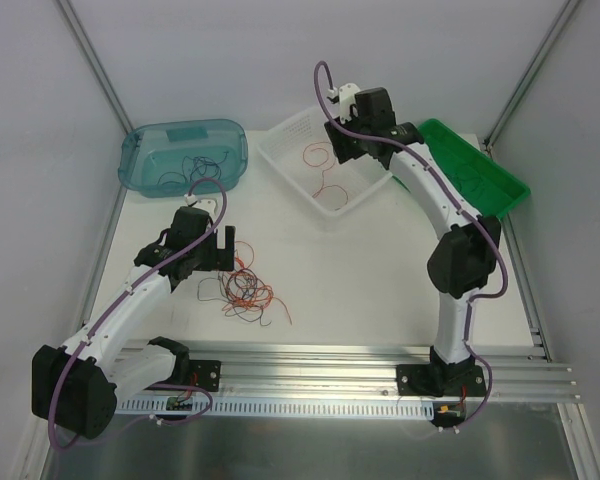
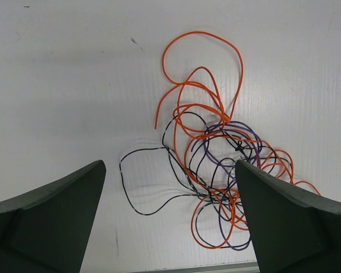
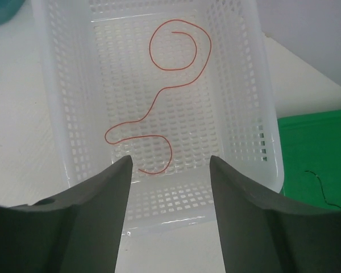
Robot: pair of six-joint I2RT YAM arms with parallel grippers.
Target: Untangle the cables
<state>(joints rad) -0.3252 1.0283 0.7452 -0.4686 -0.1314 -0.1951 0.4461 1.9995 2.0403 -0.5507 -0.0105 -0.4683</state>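
One cable tangle; one red cable in white basket; left tool, right tool released.

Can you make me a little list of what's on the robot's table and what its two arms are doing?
Tangle: orange, black and purple cables knotted on the table
White basket: one orange cable inside
Blue bin: thin dark cables inside
Green bin: a dark cable inside
Left end effector: open, empty, over the tangle
Right end effector: open, empty, over the white basket
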